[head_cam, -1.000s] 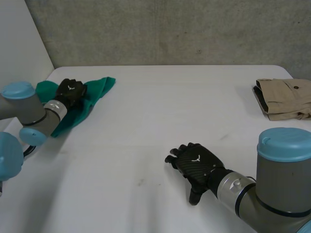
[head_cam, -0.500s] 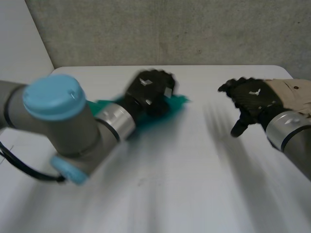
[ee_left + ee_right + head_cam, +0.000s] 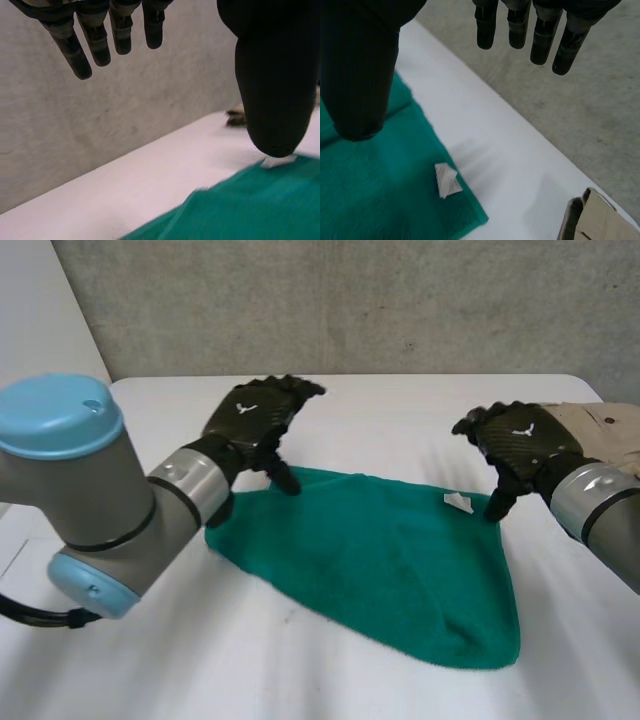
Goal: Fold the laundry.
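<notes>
Since green towel (image 3: pixel 380 570) lies flat mid table (image 3: pixel 400 410), far edge spans hand to hand: left hand (image 3: pixel 255 415) over far-left corner, right hand (image 3: pixel 515 438) over far-right, both spread, gripping nothing.

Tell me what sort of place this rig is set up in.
Probably a lab or test room rather than a home: a bare concrete wall stands behind a plain white table, and on the table lie a green towel and a folded beige garment.
</notes>
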{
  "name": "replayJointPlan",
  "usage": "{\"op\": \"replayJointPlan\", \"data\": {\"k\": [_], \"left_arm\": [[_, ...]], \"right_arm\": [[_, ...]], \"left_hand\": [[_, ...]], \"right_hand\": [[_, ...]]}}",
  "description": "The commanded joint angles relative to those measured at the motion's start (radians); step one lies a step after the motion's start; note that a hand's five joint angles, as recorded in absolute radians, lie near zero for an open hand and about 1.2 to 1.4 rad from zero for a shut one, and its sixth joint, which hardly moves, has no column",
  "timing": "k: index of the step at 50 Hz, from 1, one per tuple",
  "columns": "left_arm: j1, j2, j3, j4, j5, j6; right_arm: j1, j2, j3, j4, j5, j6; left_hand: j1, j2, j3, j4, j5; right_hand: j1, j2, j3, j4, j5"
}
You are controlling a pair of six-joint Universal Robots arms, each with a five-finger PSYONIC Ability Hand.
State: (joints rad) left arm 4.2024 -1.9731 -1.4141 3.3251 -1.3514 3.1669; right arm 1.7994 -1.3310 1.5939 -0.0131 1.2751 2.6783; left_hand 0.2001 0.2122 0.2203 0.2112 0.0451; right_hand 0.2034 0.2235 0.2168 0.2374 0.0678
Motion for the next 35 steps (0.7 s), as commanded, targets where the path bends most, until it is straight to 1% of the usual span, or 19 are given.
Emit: {"op": "replayJointPlan", "data": {"k": [1, 3, 5, 8, 14, 20, 26, 27, 29, 30, 35], "left_arm": [[0.045, -0.029, -0.026, -0.075, -0.04, 0.183], [0.057, -0.065, -0.017, -0.087, -0.052, 0.25], [0.068, -0.093, -0.011, -0.095, -0.061, 0.294], [0.084, -0.151, 0.006, -0.099, -0.09, 0.357], [0.084, -0.243, 0.066, -0.102, -0.109, 0.38], [0.085, -0.335, 0.133, -0.111, -0.109, 0.381], [0.085, -0.385, 0.165, -0.13, -0.109, 0.381], [0.084, -0.392, 0.173, -0.134, -0.109, 0.381], [0.082, -0.392, 0.178, -0.139, -0.107, 0.381], [0.081, -0.389, 0.179, -0.144, -0.107, 0.38], [0.067, -0.36, 0.185, -0.145, -0.123, 0.378]], "right_arm": [[0.008, 0.045, -0.015, 0.12, -0.011, -0.231], [0.008, 0.053, -0.014, 0.128, -0.016, -0.267], [0.008, 0.059, -0.008, 0.13, -0.014, -0.29], [0.008, 0.062, 0.001, 0.128, -0.011, -0.29], [0.008, 0.069, 0.027, 0.12, -0.011, -0.288], [0.006, 0.069, 0.044, 0.096, -0.01, -0.287], [0.006, 0.078, 0.058, 0.079, -0.01, -0.287], [0.006, 0.082, 0.058, 0.078, -0.01, -0.287], [0.003, 0.088, 0.055, 0.077, -0.008, -0.287], [0.003, 0.088, 0.054, 0.076, -0.008, -0.287], [0.001, 0.088, 0.046, 0.074, -0.006, -0.284]], "left_hand": [[0.034, 0.022, 0.014, 0.023, 0.014], [0.04, 0.028, 0.02, 0.029, 0.02], [0.054, 0.042, 0.034, 0.043, 0.035], [0.096, 0.083, 0.075, 0.084, 0.076], [0.107, 0.095, 0.087, 0.096, 0.088], [0.26, 0.248, 0.24, 0.249, 0.24], [0.538, 0.526, 0.518, 0.527, 0.519], [0.71, 0.698, 0.69, 0.699, 0.691], [0.955, 0.942, 0.934, 0.943, 0.935], [1.177, 1.165, 1.157, 1.166, 1.157], [1.196, 1.184, 1.176, 1.185, 1.177]], "right_hand": [[-0.029, -0.049, -0.042, -0.063, -0.068], [-0.029, -0.049, -0.042, -0.063, -0.068], [-0.029, -0.049, -0.042, -0.063, -0.068], [-0.029, -0.049, -0.042, -0.063, -0.068], [-0.029, -0.049, -0.042, -0.063, -0.068], [-0.029, -0.049, -0.042, -0.063, -0.068], [-0.029, -0.049, -0.042, -0.063, -0.068], [-0.029, -0.049, -0.042, -0.063, -0.068], [-0.029, -0.049, -0.042, -0.063, -0.068], [-0.029, -0.049, -0.042, -0.063, -0.068], [-0.029, -0.049, -0.042, -0.063, -0.068]]}}
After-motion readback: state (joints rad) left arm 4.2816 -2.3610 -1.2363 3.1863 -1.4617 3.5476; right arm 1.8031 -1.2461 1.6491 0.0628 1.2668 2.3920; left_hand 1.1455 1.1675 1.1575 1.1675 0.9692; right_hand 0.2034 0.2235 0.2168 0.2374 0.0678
